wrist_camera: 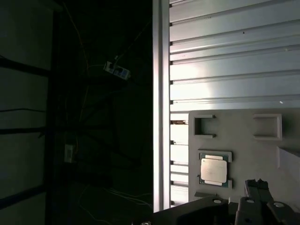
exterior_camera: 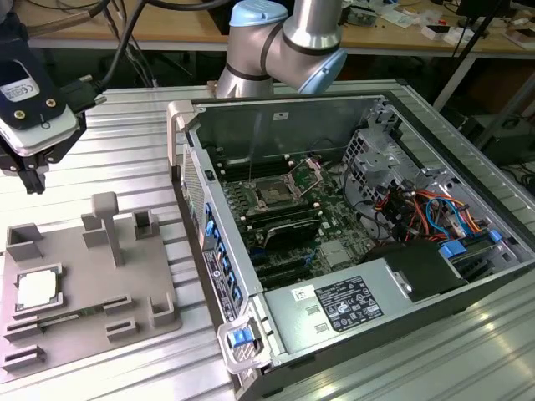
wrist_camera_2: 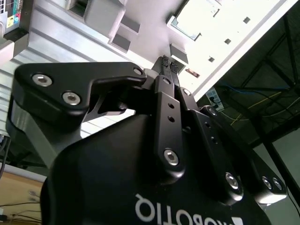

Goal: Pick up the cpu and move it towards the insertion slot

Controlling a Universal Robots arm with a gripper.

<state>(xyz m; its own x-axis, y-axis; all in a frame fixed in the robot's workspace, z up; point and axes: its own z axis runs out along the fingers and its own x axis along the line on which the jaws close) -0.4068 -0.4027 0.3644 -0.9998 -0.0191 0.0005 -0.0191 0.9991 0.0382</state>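
**One cpu in the tray, gripper empty above it**

There is one cpu [exterior_camera: 38, 289] and it lies flat in a pocket of the one grey tray [exterior_camera: 84, 276], close to the tray's edge on the exterior view's left. In the first wrist view the cpu [wrist_camera: 214, 169] sits beside two empty rectangular frames of the tray [wrist_camera: 243, 140].

The tray rests on a ribbed metal table [exterior_camera: 125, 150]. The single gripper [exterior_camera: 32, 175] hangs in the air over the tray's far edge, apart from the cpu. In the second wrist view its two fingertips [wrist_camera_2: 164, 61] stand almost together, and nothing is between them.

The one insertion slot [exterior_camera: 276, 194] is in the middle of the green board inside one open computer case [exterior_camera: 284, 117], beyond the tray's edge on the exterior view's right. The robot arm [exterior_camera: 284, 42] rises behind the case.
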